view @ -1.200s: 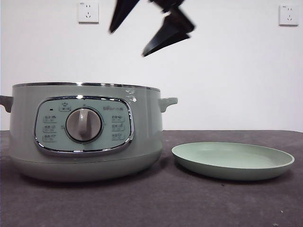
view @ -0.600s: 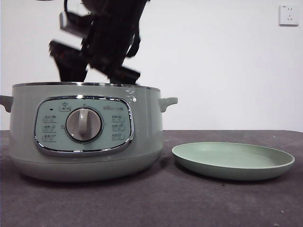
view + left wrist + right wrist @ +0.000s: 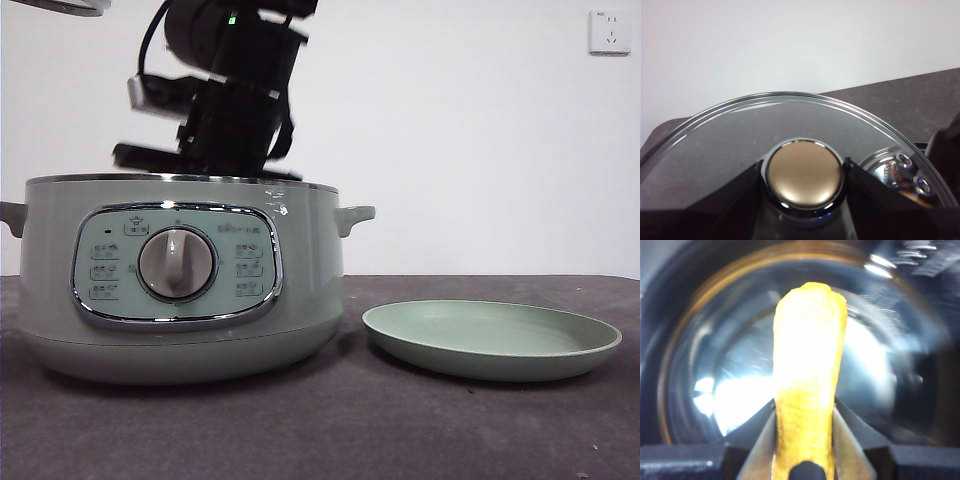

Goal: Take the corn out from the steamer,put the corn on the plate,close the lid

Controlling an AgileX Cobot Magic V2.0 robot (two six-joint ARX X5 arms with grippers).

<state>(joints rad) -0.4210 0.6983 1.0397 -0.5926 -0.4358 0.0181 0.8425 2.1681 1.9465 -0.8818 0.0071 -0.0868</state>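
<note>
The steamer (image 3: 180, 275) stands on the dark surface (image 3: 320, 430) toward its left edge, its chrome-framed control panel (image 3: 176, 265) and silver dial (image 3: 177, 263) facing the front camera. Just to its right, near but not touching, lies the plate (image 3: 490, 340), bare and flat on the surface.

A dark arm comes down from the top of the front view and reaches into the open mouth of the steamer – this is the right gripper (image 3: 804, 440). Its wrist view looks down into the shiny inner bowl of the steamer (image 3: 715, 340), and there the corn (image 3: 807, 380) stands lengthwise between the two jaws, which press against its sides: the jaws are clenched on the cob. From the front the corn is hidden behind the pot's wall, so it sits inside the steamer, at or below the rim.

The left gripper (image 3: 804, 175) is up and away from the pot. In its wrist view the jaws close from either side on the round knob (image 3: 805, 172) of the lid (image 3: 790, 120), holding the glass lid aloft – the knob looks bronze in this light. Through the glass the dark surface and the white wall behind it show. In the front view only a sliver of the lid's rim (image 3: 55, 6) shows at the top left corner, well above the steamer
</note>
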